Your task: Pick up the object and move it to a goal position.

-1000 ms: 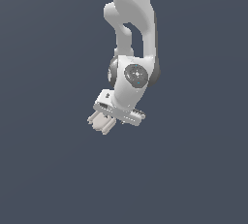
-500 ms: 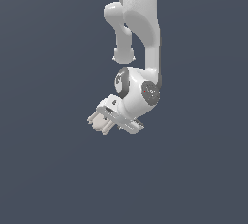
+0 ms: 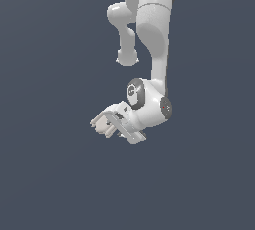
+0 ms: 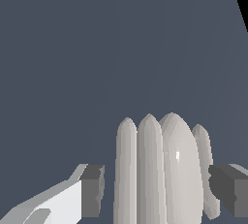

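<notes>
Exterior view: the arm (image 3: 152,40) hangs over a plain grey backdrop, claw (image 3: 102,124) tilted, the object (image 3: 101,123) at its tips, not yet pinched | Wrist view: the ridged pale object (image 4: 162,169) sits between the dark fingertips (image 4: 92,190), small gaps visible beside it.

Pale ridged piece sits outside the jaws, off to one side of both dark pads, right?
Not right. The pale ridged piece sits between the jaws, with one dark pad on each side of it. The wrist view shows this.
</notes>
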`<state>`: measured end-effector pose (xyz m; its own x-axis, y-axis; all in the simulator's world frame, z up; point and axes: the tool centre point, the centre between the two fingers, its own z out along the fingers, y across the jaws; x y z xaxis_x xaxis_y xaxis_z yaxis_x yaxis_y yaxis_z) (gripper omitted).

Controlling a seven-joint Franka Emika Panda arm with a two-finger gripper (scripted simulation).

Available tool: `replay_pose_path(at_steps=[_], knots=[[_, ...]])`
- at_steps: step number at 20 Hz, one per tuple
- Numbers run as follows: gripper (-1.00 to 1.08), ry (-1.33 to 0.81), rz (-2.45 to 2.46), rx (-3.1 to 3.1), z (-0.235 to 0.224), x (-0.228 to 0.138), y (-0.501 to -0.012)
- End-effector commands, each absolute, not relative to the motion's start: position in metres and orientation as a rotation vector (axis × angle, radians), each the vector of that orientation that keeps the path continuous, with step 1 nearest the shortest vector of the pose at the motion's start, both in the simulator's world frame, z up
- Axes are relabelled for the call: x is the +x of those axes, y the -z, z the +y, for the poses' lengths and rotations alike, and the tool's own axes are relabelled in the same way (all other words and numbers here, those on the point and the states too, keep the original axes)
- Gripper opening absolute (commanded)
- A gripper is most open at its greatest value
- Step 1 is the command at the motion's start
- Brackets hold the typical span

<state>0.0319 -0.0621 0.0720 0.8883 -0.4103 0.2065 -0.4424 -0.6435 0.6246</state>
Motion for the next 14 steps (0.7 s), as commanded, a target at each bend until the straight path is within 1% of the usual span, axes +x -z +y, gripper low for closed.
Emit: replay_pose_path(at_steps=[1,14], knots=[[0.68,-0.094,-0.624,2.296,-0.0637,0.0347,-0.0712],[0.68,-0.18,-0.649,2.184,-0.0651,0.0419,-0.0709]])
